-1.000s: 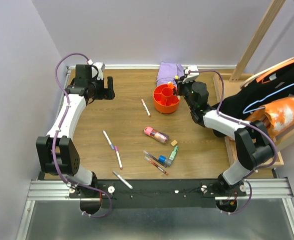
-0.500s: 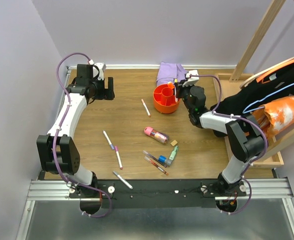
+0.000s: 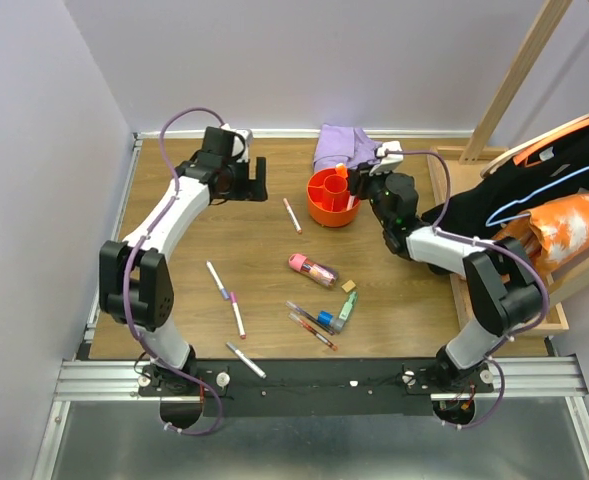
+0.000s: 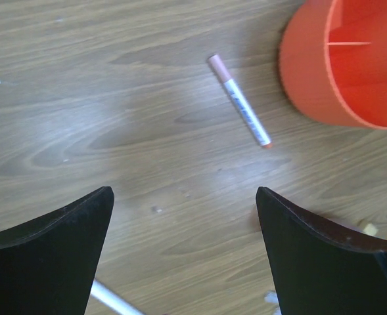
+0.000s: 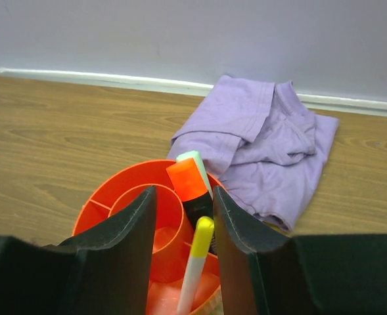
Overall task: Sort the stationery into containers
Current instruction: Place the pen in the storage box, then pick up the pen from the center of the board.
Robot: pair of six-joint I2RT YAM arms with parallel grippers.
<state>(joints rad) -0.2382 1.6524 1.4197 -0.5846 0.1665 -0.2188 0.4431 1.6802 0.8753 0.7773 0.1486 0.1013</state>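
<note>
Right gripper (image 5: 183, 197) over the orange cup (image 5: 98, 207), jaws narrowly parted around a yellow-capped pen (image 5: 186, 178) standing in it (clamped or free, I cannot tell). Left gripper (image 4: 183, 193) gapes wide beside the cup, a white pen (image 4: 240, 110) lying between them.

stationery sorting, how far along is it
Early on. Done: an orange highlighter, a mint-tipped one and a yellow-capped pen stand in the orange cup. In hand: the right pincer straddles the yellow-capped pen; grip unclear. The open left pincer hovers over a pink-capped pen. Left: that pen, the pink tube, tan eraser, mint highlighter and several pens on the table.
</note>
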